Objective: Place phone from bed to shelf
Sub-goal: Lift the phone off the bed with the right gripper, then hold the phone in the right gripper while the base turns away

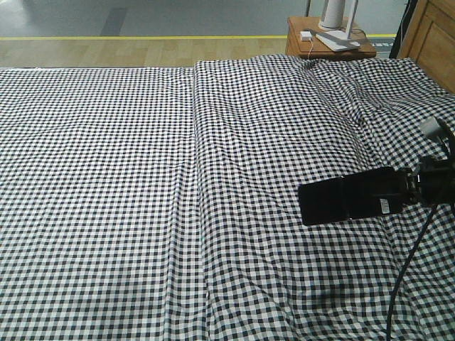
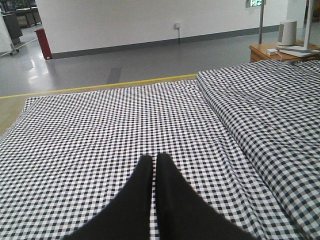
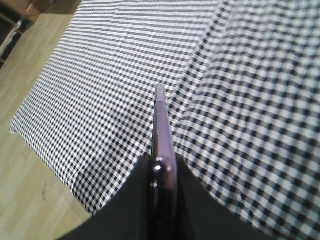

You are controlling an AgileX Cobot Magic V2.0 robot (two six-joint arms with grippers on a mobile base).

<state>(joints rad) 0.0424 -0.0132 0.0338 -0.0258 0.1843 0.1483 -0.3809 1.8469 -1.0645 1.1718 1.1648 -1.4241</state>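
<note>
Right hand clamps the phone above the bed; left hand is pressed together, empty.

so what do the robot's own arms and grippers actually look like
Both grippers are matte black. The left gripper has two smooth fingers tapering from broad bases to narrow tips, no markings visible. The right gripper has the same wedge-shaped fingers. In the front view a thin black cable hangs below its arm and a pale grey part sits above.
</note>
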